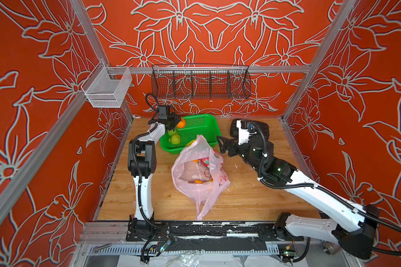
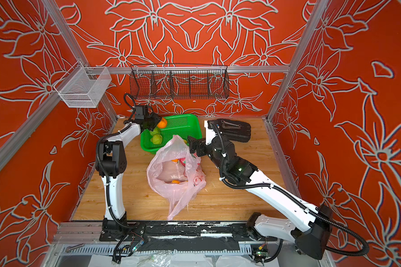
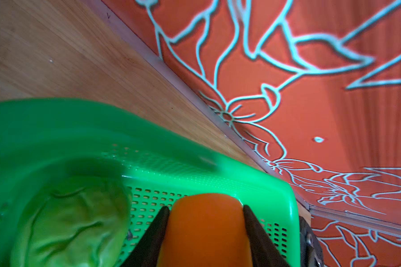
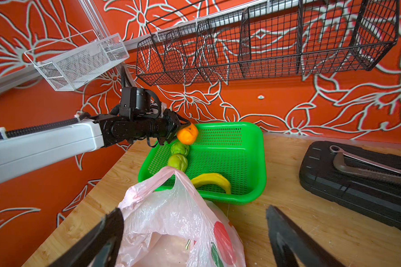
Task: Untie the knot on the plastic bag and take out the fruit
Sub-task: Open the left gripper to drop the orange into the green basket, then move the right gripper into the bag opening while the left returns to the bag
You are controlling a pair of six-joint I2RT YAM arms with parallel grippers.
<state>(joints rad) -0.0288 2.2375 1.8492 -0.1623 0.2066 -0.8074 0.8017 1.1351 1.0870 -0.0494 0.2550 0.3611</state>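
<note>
The pale-pink plastic bag lies mid-table with its mouth gaping. No knot is in view, and one handle loop trails toward the front edge. Inside the bag I see an orange fruit and a pink-red dragon fruit. My left gripper is shut on another orange fruit, above the green basket's far left corner. My right gripper stands open beside the bag's far right rim. Nothing is held between its fingers.
The green basket behind the bag holds two small green cabbages and a banana. A black tool case lies at the back right. A black wire rack and a white mesh basket hang on the walls.
</note>
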